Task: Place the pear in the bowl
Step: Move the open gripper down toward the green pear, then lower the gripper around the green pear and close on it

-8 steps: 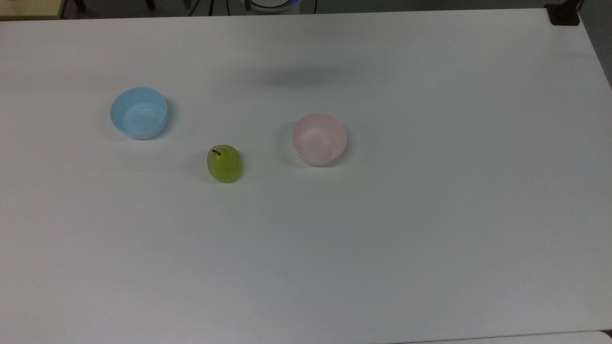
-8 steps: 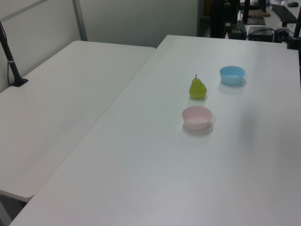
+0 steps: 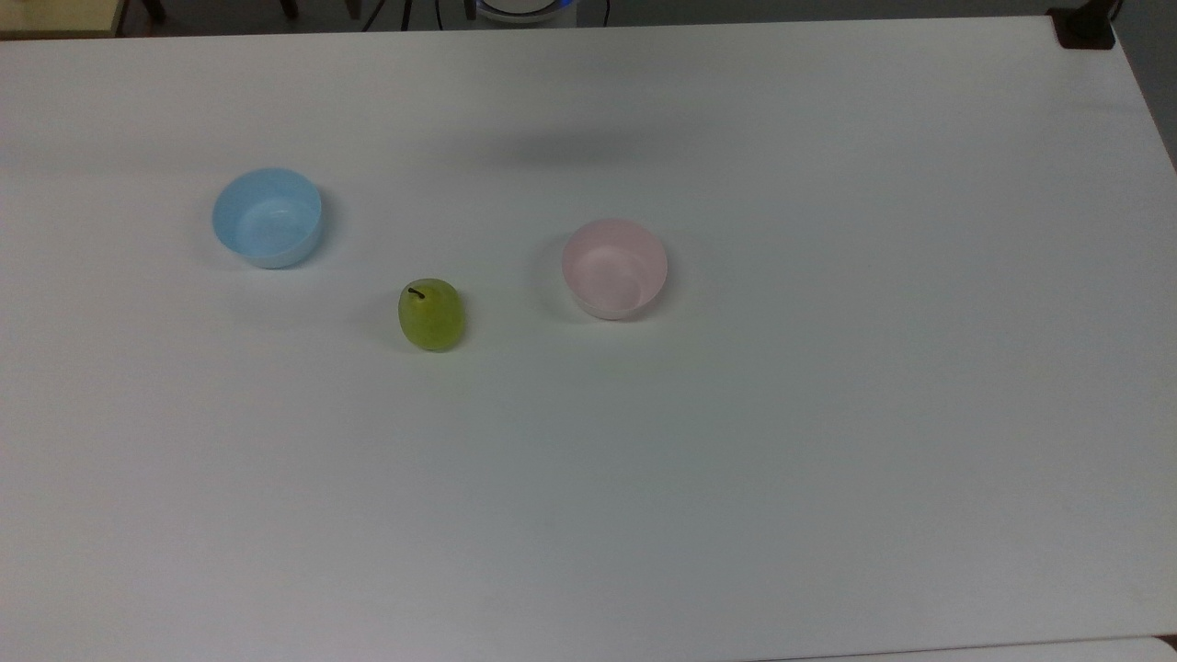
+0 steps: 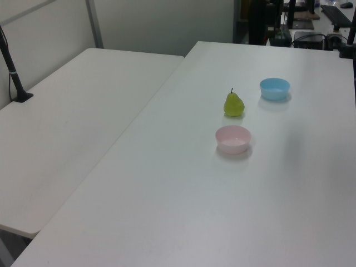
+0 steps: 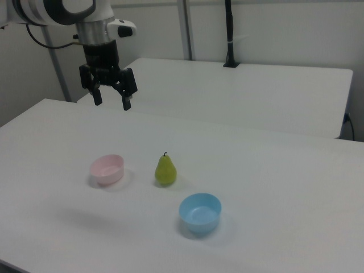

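Standing upright on the white bench (image 3: 828,414), the pear (image 3: 430,314) has its stem pointing up, so its long axis is vertical. With the pear as landmark: the pink bowl (image 3: 614,268) sits near it on the top view's right, apart from it and holding nothing, and the light blue bowl (image 3: 268,217) sits near it on the top view's left and a little farther back. In the right view the order is mirrored, with the pink bowl to the pear's left and the blue bowl in front of it to the right. The gripper (image 5: 111,100) hangs high in the air, well apart from the pear, up and to the right view's left of it, beyond the pink bowl; its jaws are released, spread apart and pointing down, grasping nothing. The task looks not yet begun. The coming move likely calls for the arm to travel toward the right view's right, pass over the pink bowl, and descend so the spread jaws straddle the pear's body from above, clear of the stem.
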Available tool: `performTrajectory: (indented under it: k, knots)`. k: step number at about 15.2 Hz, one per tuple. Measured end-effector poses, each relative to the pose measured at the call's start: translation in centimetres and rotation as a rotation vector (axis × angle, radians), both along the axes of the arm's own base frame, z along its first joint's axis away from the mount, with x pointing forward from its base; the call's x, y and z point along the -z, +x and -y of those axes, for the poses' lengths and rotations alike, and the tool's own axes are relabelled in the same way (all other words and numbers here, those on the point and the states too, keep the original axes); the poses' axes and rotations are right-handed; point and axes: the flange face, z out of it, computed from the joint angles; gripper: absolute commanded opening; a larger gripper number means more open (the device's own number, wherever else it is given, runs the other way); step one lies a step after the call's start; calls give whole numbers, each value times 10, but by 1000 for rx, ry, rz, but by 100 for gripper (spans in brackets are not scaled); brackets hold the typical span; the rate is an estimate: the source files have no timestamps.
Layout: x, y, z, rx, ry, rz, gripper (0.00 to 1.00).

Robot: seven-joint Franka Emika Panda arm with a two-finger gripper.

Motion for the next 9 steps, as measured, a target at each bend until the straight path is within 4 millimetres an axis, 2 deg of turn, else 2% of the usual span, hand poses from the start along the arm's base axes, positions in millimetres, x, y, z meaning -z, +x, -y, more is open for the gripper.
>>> performTrajectory:
  k: [2, 5, 9]
  knots:
    - [2, 1, -4, -17, 15, -1, 100]
    - [7, 5, 3, -42, 22, -6, 100]
    - [36, 28, 25, -60, 9, 10, 100]
